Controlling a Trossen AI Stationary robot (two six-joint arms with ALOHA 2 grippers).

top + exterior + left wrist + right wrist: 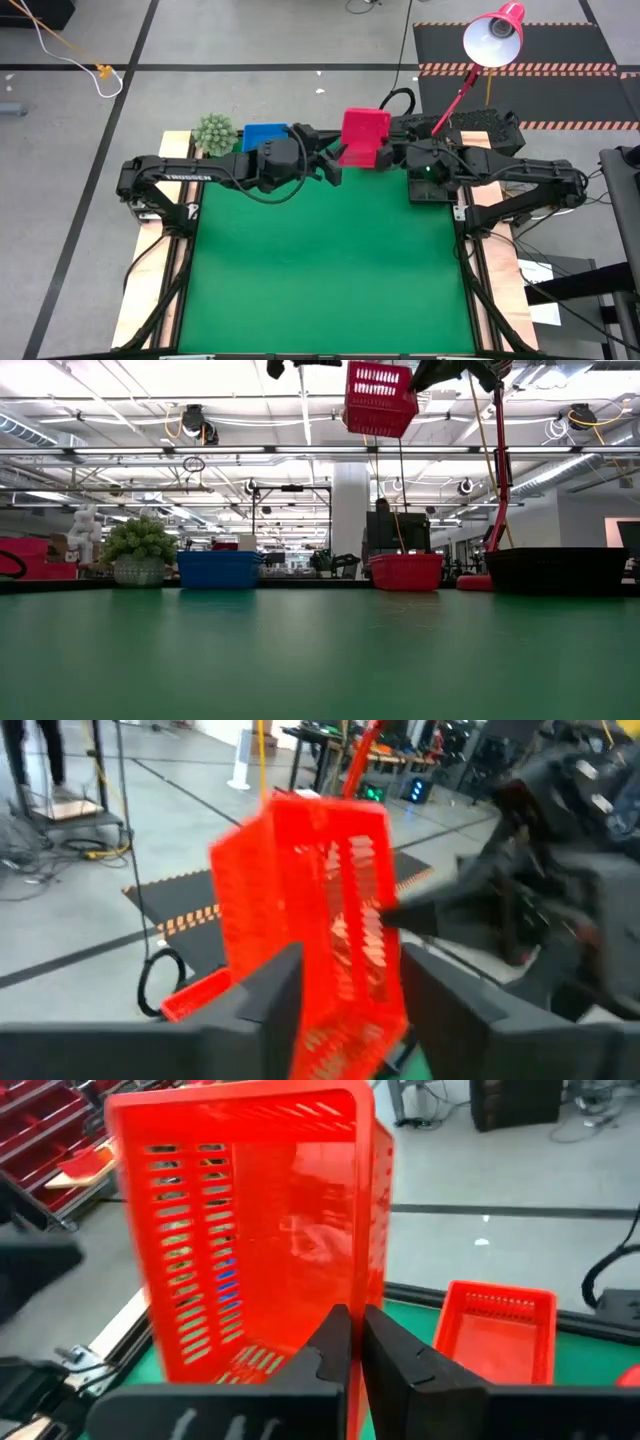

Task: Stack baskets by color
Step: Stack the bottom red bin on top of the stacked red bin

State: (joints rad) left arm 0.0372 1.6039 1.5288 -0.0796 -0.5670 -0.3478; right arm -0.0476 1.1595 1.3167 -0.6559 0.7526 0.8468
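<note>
A red basket (365, 132) hangs high over the table's far edge, tipped on its side, between my two grippers. My right gripper (357, 1342) is shut on it. My left gripper (350, 1010) is open, one finger on each side of the basket's other wall (345, 990). In the low view the lifted basket (380, 398) shows at the top. Along the far edge, each on its bottom, stand a blue basket (218, 570), another red basket (405, 572) and a black basket (555, 570). My left gripper's fingers (270, 1005) flank the basket's slatted wall; I cannot tell whether they touch it. My right gripper pinches the basket's side wall (372, 1280) between its two fingers, coming nearly level from the table's right. The basket is lifted clear, tipped on its side.
A green plant ball (213, 132) stands at the far left beside the blue basket (265, 135). A red lamp (495, 35) leans over the far right corner. The green mat (320, 270) lies bare toward the near edge.
</note>
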